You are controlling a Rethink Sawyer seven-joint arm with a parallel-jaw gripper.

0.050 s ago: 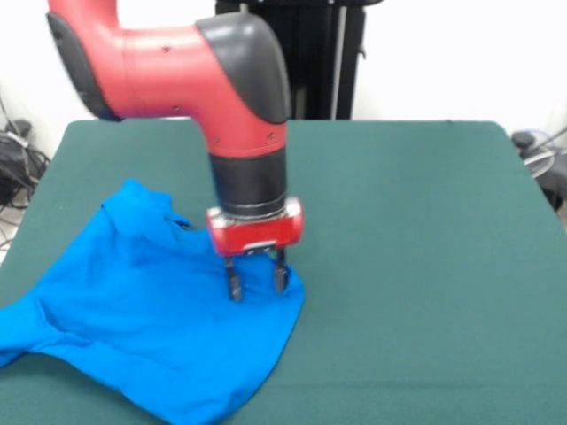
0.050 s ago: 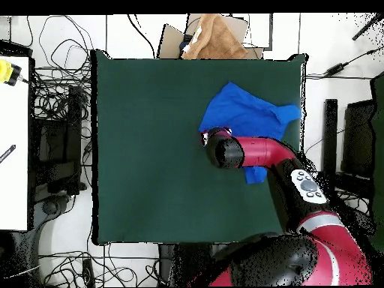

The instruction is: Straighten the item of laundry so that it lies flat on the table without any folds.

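The blue T-shirt (image 1: 151, 328) lies rumpled by the table's (image 1: 425, 266) near left corner, one sleeve running off the left edge. The gripper (image 1: 256, 284) stands on the shirt's inner edge, fingers parted, holding nothing, probably placed to pinch that edge and pull.

The T-shirt (image 1: 151, 328) lies on the table (image 1: 416, 266), gripper (image 1: 256, 283) seemingly touching its edge.
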